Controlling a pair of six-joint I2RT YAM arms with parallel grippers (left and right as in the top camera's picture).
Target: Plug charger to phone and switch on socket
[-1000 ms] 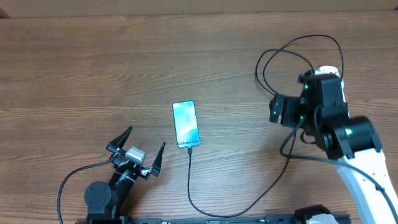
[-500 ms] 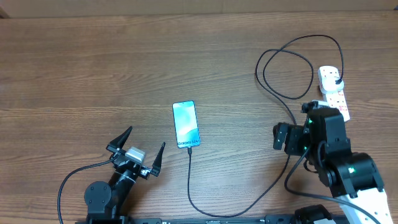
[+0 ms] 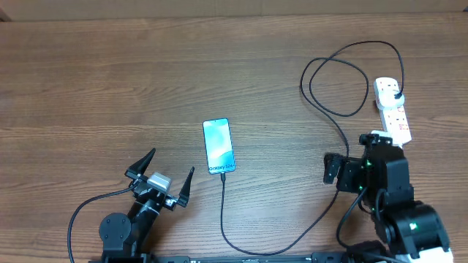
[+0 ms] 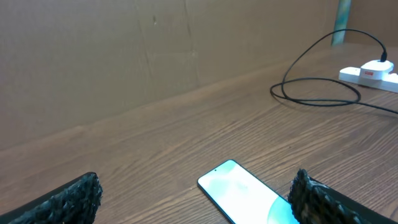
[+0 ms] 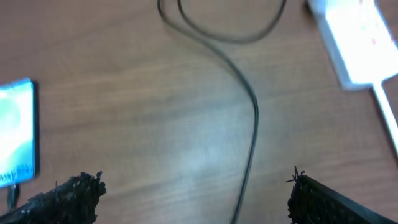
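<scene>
The phone (image 3: 219,145) lies face up mid-table with its light blue screen lit; it also shows in the left wrist view (image 4: 245,194) and at the left edge of the right wrist view (image 5: 15,130). The black charger cable (image 3: 333,113) runs from the phone's near end, loops across the table, and ends at a white charger plug in the white power strip (image 3: 391,109); the cable (image 5: 249,118) and strip (image 5: 354,43) show in the right wrist view. My left gripper (image 3: 162,177) is open and empty, near-left of the phone. My right gripper (image 5: 193,193) is open and empty above the cable.
A brown cardboard wall (image 4: 124,56) stands along the table's far side. The strip's thick white cord (image 5: 387,118) trails off from the strip toward the near right. The wooden table (image 3: 110,88) is bare at the left and far side.
My right arm has drawn back from the power strip toward the near edge, uncovering the strip. The left arm, phone and cable have not moved.
</scene>
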